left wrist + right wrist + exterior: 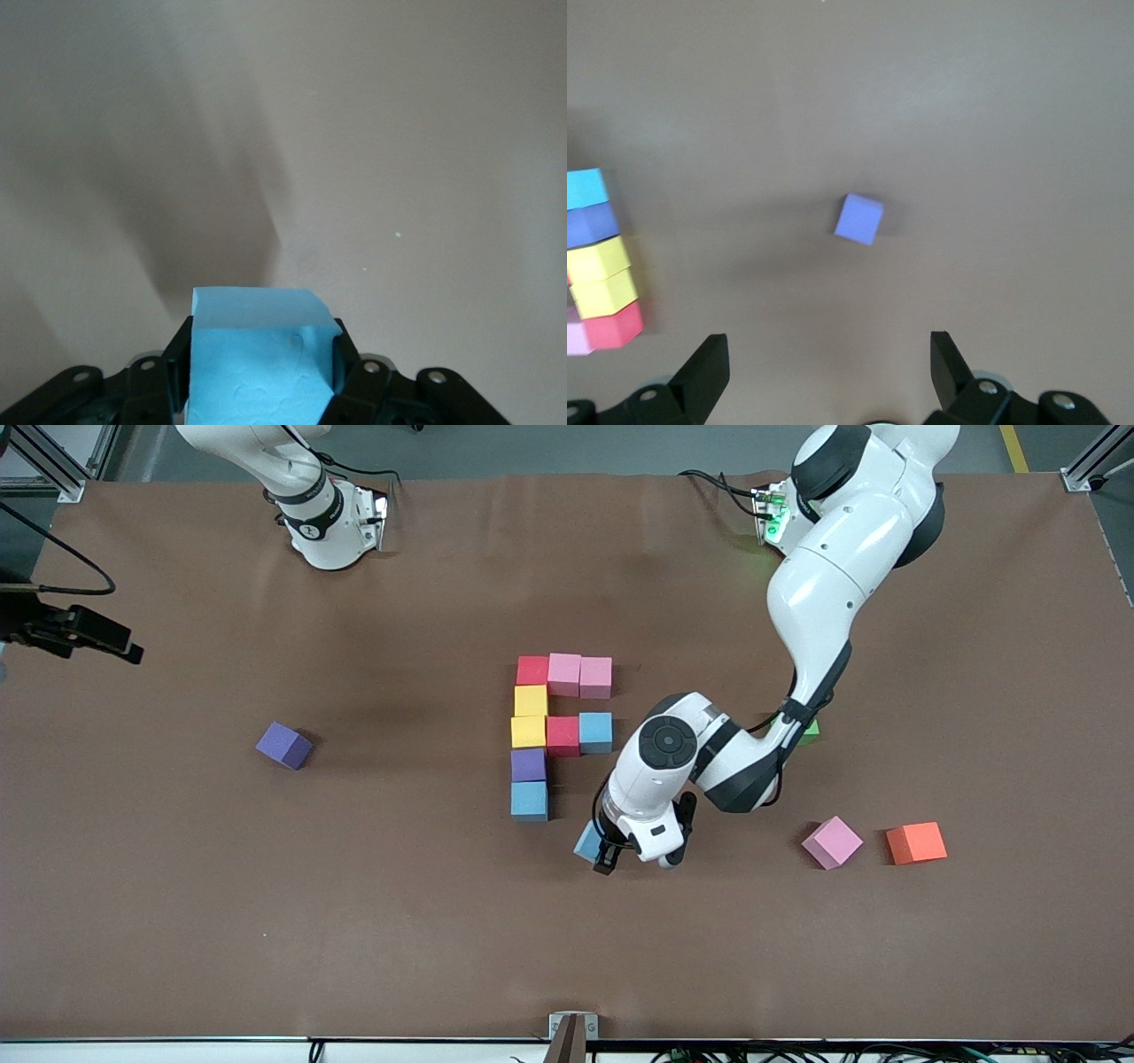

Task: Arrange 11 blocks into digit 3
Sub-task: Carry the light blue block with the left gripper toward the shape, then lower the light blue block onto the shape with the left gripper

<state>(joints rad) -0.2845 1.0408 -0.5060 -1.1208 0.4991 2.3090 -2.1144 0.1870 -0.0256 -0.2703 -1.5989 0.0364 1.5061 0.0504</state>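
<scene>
**Front view: light blue cube in my left end effector**

My left end effector (605, 857) is clamped on a light blue matte foam cube (587, 841), fingers (177, 367) pressed on both sides, low over the brown desk (266, 921) w/ the partial block figure (558, 731) just beside it, farther from the front cam. My right end effector (828, 363) moves, spread wide & empty, above a lone purple foam cube (283, 745). Pink foam cube (832, 842) & orange foam cube (916, 843) sit toward left arm's end.
</scene>
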